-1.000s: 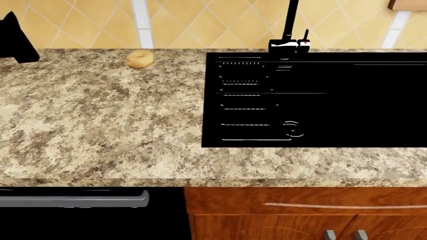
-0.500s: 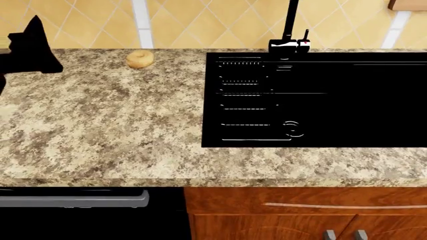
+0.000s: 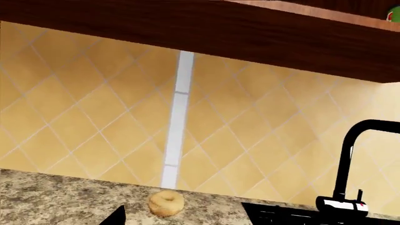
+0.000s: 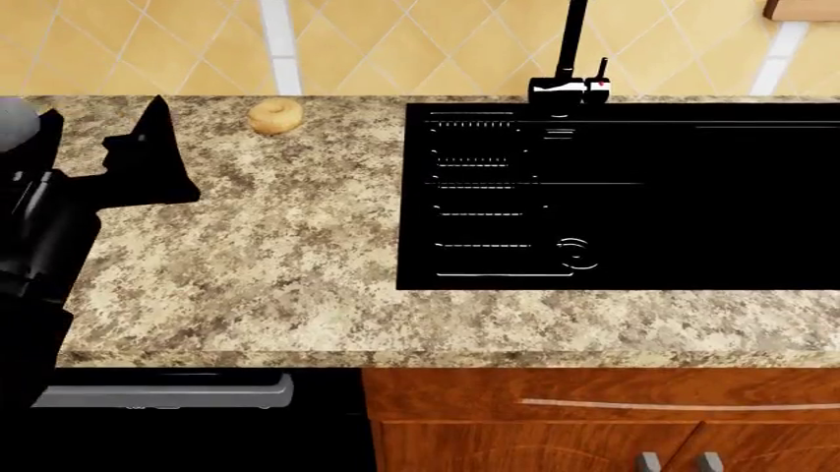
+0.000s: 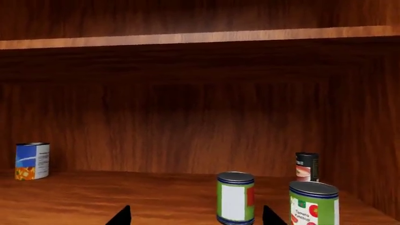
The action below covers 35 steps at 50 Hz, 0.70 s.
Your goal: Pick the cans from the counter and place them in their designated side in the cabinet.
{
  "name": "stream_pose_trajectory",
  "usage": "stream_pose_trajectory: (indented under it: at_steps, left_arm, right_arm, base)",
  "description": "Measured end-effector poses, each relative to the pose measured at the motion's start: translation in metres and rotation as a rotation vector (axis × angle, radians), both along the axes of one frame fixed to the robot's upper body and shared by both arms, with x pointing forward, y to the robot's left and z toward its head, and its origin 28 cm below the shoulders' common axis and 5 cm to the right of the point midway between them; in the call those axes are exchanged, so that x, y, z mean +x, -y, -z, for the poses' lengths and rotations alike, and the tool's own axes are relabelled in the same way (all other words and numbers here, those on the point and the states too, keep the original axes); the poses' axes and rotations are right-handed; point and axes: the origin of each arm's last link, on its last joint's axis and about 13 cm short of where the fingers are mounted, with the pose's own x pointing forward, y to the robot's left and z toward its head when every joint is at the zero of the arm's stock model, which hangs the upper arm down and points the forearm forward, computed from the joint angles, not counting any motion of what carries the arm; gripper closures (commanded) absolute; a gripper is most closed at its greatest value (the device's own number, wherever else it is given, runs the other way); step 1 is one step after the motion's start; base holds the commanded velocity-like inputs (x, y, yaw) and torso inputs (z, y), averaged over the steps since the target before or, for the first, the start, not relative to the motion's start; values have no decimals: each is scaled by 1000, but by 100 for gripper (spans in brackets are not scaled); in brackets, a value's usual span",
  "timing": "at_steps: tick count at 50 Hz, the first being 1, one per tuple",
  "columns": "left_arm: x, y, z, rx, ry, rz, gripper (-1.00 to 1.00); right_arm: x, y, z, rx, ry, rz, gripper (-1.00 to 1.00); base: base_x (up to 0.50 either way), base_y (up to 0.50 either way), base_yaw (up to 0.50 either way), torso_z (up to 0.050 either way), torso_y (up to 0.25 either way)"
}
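Two cans with green, white and red labels stand upright on the wooden cabinet shelf (image 5: 93, 197) in the right wrist view, one (image 5: 235, 198) in front of my right gripper (image 5: 196, 218), the other (image 5: 314, 204) beside it toward the side wall. The right gripper is open and empty, its fingertips apart on either side of the first can and short of it. My left gripper (image 4: 151, 157) hangs over the left part of the granite counter (image 4: 263, 246), open and empty. No can shows on the counter.
A tan bagel (image 4: 274, 115) lies at the counter's back; it also shows in the left wrist view (image 3: 166, 204). The black sink (image 4: 617, 197) and faucet (image 4: 571, 59) are at the right. A blue can (image 5: 33, 161) and a dark can (image 5: 307, 166) stand deeper in the cabinet.
My left arm has swung rightward and forward into the head view, from the far left edge to over the counter's left part. Nothing else has moved.
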Motion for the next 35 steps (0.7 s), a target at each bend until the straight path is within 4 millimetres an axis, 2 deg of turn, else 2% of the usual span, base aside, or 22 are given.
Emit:
stream_pose_trajectory:
  at_steps: [16,35]
  left_arm:
    - [-1,11,21,-78,-58,12,-100]
    - [-10,17,28,-110,-68,19,-100]
  right_arm:
    - [1,0,-2,33,43,39,-100]
    - [6,2,-6,33,165,107,-100]
  base:
    - [0,0,0,0,0]
    - [0,0,0,0,0]
